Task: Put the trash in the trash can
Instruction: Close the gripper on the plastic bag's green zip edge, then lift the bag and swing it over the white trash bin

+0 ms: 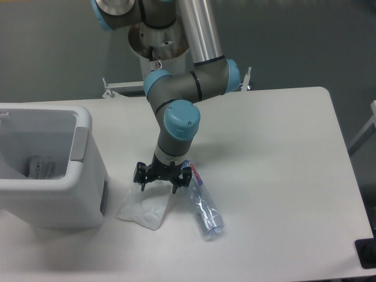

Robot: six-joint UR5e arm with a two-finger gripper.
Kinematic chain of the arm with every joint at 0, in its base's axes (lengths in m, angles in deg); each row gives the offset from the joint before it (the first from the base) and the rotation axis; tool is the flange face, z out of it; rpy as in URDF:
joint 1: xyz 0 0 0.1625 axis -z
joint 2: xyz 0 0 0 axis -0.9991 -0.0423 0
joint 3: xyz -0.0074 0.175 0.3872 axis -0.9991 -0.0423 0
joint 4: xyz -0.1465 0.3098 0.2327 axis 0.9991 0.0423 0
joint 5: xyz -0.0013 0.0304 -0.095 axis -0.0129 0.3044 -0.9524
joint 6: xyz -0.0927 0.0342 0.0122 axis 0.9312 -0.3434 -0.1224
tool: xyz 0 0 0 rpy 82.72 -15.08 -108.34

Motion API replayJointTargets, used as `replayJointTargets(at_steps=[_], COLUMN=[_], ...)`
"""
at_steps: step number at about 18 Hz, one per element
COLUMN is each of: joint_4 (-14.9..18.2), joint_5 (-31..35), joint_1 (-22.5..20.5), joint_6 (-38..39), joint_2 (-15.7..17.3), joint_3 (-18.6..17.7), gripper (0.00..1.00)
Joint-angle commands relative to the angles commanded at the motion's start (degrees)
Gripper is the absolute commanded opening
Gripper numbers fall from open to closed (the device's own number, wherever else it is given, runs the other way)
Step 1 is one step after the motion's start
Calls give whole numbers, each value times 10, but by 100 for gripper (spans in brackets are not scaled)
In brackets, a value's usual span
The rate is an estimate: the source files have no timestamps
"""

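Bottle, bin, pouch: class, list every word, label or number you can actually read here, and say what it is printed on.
None can be read.
Bottle: red lettering near its neck, too blurred.
Trash can: grey printed item inside, print too small.
Pouch: no text visible.
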Motion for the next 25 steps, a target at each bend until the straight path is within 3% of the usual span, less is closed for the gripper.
replayJointTargets(at_steps=[4, 7, 17, 22, 25], joint_4=[3, 3, 3, 3, 3], joint_5=[0, 0, -1, -14, -74], joint_1=[2, 2, 1, -25, -65], joint_6=[10, 23, 25, 25, 25], joint_2=[4, 4, 27, 82, 119], joint_3=[1, 1, 15, 82, 127], gripper=[13, 0, 0, 0, 0])
